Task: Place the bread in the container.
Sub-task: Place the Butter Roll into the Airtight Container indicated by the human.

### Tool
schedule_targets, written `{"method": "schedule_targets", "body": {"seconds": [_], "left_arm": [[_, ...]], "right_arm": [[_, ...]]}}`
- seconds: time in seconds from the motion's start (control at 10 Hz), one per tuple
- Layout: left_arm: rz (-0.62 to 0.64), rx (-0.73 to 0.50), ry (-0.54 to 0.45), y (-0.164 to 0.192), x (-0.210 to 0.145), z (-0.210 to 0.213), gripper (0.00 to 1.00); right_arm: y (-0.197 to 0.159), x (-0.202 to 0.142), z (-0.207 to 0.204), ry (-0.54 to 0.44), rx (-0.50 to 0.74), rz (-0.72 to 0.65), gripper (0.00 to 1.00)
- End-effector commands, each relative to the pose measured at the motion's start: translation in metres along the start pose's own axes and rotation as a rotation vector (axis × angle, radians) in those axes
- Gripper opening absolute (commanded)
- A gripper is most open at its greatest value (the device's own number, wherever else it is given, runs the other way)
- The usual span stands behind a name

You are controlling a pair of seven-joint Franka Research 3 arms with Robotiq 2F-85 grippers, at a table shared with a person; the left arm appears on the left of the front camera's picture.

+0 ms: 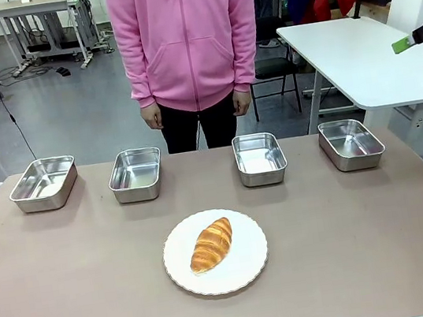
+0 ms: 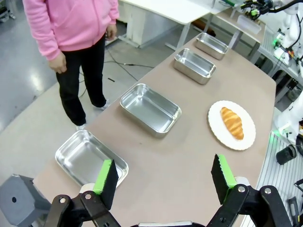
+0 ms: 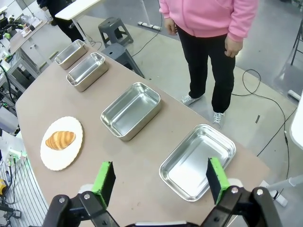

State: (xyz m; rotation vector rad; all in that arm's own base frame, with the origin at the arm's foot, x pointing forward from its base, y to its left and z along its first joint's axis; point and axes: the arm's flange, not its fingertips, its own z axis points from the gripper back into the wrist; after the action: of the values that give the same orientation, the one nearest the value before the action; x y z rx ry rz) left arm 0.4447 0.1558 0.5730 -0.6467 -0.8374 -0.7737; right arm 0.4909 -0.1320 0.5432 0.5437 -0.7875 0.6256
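Bread (image 1: 211,244) lies on a round white plate (image 1: 252,270) at the middle of the table (image 1: 368,247), set at a slant, on my side of the row of trays. Beyond it, toward the person in the pink top (image 1: 188,42), stand four steel containers in a line, all empty: far-left container (image 1: 43,184), inner-left container (image 1: 136,174), inner-right container (image 1: 260,158), far-right container (image 1: 351,143). The bread touches none of them and sits apart from the row, nearest the two inner ones. My left gripper (image 2: 164,177) hangs high over the left end of the table, jaws spread wide and empty. Looking along its fingers, the far-left container shows just behind one green pad. The bread is farther off, past the other pad and out to that side, well apart from the tool. My right gripper (image 3: 160,176) hangs the same way over the right end, released and holding nothing. The far-right container lies below it, between the pads and partly behind one. The bread is well off beyond the opposite pad, on its plate near the table's edge. From the front, one green-padded finger (image 1: 400,45) of the right gripper juts in at upper right, well above the tabletop.
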Motion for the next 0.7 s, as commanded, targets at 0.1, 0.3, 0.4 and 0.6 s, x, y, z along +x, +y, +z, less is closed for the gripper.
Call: {"method": "schedule_targets", "body": {"seconds": [0.1, 0.3, 0.4, 0.6], "left_arm": [[-0.012, -0.005, -0.003, -0.0012, 0.0009, 0.0018, 1.0], [-0.012, -0.005, -0.003, -0.0012, 0.0009, 0.0018, 1.0], [-0.012, -0.005, -0.003, -0.0012, 0.0009, 0.0018, 1.0], [-0.012, -0.005, -0.003, -0.0012, 0.0009, 0.0018, 1.0]], "right_arm": [[0.0009, 0.0011, -0.0005, -0.004, 0.005, 0.003, 1.0], [0.0009, 0.0011, -0.0005, -0.004, 0.005, 0.003, 1.0], [0.0009, 0.0011, -0.0005, -0.004, 0.005, 0.003, 1.0], [0.0009, 0.0011, -0.0005, -0.004, 0.005, 0.003, 1.0]]}}
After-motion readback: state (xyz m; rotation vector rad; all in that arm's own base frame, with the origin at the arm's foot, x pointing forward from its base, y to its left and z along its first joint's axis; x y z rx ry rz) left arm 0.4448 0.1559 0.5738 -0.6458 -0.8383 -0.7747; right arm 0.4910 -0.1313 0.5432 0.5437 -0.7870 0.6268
